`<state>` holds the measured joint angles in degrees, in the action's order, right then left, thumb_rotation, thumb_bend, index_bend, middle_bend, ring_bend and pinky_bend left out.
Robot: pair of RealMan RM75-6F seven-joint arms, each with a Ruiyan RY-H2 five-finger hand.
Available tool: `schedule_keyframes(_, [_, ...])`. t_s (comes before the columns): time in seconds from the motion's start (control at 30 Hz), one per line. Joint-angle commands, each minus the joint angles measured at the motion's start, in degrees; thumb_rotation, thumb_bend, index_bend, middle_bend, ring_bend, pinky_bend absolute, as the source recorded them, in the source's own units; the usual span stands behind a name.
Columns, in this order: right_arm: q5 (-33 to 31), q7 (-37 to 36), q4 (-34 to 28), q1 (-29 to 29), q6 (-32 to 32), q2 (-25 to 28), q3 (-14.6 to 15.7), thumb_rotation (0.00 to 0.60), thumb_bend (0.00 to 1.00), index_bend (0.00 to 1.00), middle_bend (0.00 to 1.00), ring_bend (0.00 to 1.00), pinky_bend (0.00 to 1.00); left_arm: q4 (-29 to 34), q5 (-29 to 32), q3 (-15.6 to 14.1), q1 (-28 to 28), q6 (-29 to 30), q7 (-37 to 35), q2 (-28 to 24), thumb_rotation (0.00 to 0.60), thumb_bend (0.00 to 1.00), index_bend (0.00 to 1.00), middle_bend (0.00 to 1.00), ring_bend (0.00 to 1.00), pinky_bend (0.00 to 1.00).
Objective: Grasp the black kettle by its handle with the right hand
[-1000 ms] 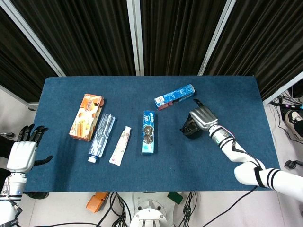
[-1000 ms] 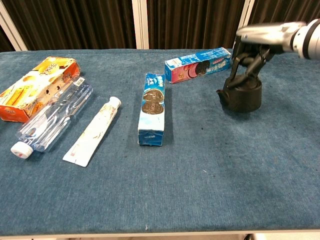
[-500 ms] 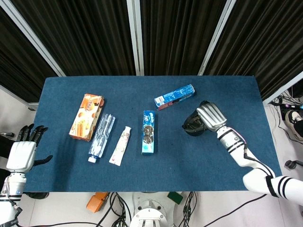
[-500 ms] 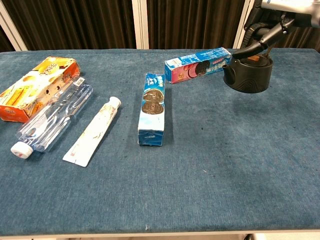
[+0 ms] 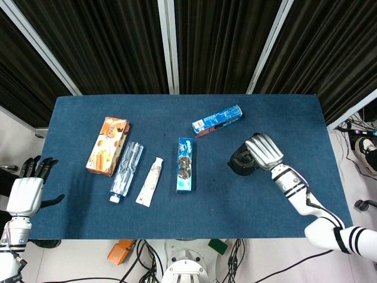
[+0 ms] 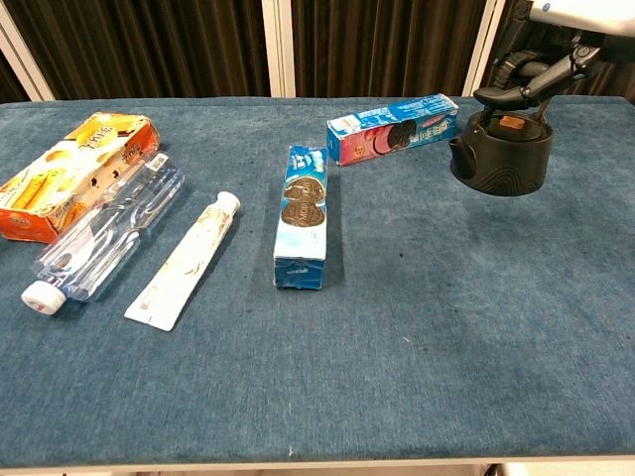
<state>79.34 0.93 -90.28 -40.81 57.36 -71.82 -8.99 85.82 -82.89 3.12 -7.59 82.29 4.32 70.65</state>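
The black kettle [image 6: 501,154] hangs tilted a little above the blue table at the right, its spout pointing left. My right hand [image 6: 580,18] grips its arched handle [image 6: 518,79] from above; the hand is cut off by the top edge of the chest view. From the head view, the right hand [image 5: 264,151] covers only the right part of the kettle [image 5: 239,160]. My left hand [image 5: 26,191] hangs off the table's left side, fingers spread, holding nothing.
A blue cookie box [image 6: 394,127] lies just left of the kettle. Further left lie a blue cookie pack [image 6: 302,201], a toothpaste tube [image 6: 186,261], a clear bottle [image 6: 107,230] and an orange box [image 6: 69,174]. The table [image 6: 417,357] is covered in blue cloth.
The right hand closed on the handle and raised the kettle off the cloth, carrying it slightly to the right. The left hand has stayed put.
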Motion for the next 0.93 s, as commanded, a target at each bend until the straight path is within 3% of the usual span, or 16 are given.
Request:
schedule_keyframes(0.03, [1.09, 2.58, 0.94, -0.04, 0.61, -1.16, 0.61, 0.441, 0.51, 1.00, 1.00, 1.00, 0.63, -0.17, -0.01, -0.01, -0.01, -0.03, -0.12, 0.16, 0.600, 0.05, 0.15, 0.11, 0.00, 0.00])
schedule_keyframes(0.7, [0.09, 19.67, 4.46, -4.88, -4.55, -5.96, 0.98, 0.447, 0.54, 1.00, 1.00, 1.00, 0.65, -1.63, -0.04, 0.11, -0.30, -0.39, -1.32, 1.26, 0.600, 0.05, 0.15, 0.11, 0.00, 0.00])
schedule_keyframes(0.93, [-1.13, 20.99, 4.54, -5.04, -4.30, -6.77, 0.71, 0.446, 0.54, 1.00, 1.00, 1.00, 0.65, -1.93, -0.05, 0.12, -0.33, -0.40, -1.41, 1.42, 0.600, 0.05, 0.15, 0.11, 0.00, 0.00])
